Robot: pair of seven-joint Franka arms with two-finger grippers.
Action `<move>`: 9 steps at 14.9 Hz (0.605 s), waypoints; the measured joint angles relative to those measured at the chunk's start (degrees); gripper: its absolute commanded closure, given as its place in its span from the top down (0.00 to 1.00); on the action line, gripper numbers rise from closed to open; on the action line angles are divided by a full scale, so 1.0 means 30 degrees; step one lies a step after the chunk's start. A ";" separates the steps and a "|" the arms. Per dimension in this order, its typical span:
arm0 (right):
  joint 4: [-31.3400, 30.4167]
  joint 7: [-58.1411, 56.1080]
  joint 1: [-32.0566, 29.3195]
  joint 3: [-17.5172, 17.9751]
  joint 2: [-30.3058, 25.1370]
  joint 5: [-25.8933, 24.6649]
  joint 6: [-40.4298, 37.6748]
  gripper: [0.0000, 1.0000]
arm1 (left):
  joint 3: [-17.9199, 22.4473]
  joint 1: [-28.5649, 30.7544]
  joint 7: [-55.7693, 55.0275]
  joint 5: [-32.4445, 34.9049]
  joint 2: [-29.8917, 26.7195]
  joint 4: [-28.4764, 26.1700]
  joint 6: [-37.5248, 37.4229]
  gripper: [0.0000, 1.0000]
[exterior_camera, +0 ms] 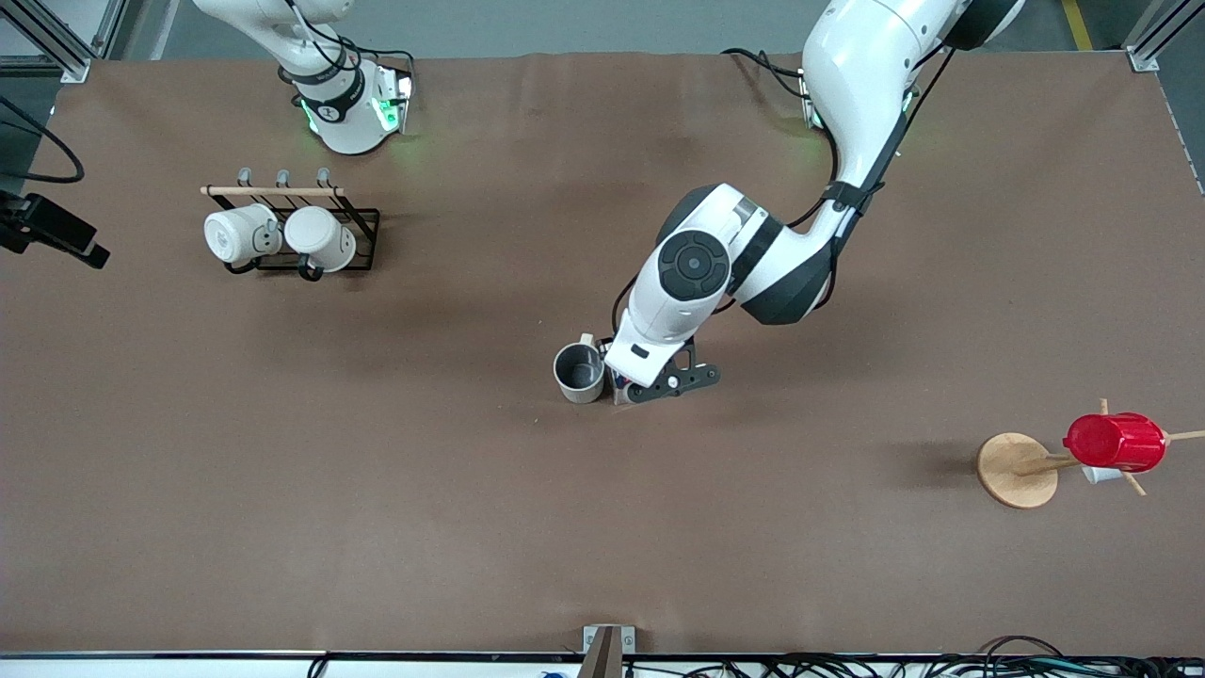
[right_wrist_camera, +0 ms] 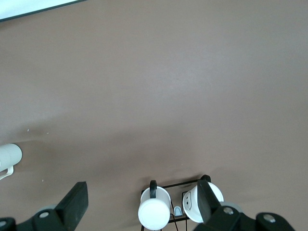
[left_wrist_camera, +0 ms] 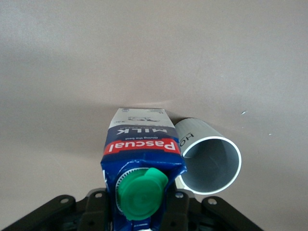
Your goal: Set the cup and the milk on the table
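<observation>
The milk, a dark-blue and white carton with a green cap, stands upright between the fingers of my left gripper, which is opening at its top. In the front view the left gripper is low over the middle of the table and hides most of the milk. The cup, off-white with a dark grey inside, stands upright on the table right beside the milk, toward the right arm's end; it also shows in the left wrist view. My right gripper is open and empty, high over the mug rack.
A black wire rack with two white mugs stands near the right arm's base. A wooden peg stand holding a red plastic cup stands toward the left arm's end, nearer the front camera.
</observation>
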 measured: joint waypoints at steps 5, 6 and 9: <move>-0.0001 0.0005 -0.0001 -0.0017 0.0001 0.0000 0.0023 1.00 | 0.0123 0.0030 0.0001 0.0012 -0.0012 0.0246 0.0000 1.00; -0.0001 0.0005 -0.0001 -0.0019 0.0001 0.0000 0.0025 1.00 | 0.0186 0.0152 0.0012 0.0114 -0.0125 0.0472 0.0001 1.00; -0.0001 0.0009 -0.0002 -0.0026 0.0002 0.0000 0.0031 1.00 | 0.0253 0.1552 0.0570 0.1556 -0.1572 0.1123 -0.1030 1.00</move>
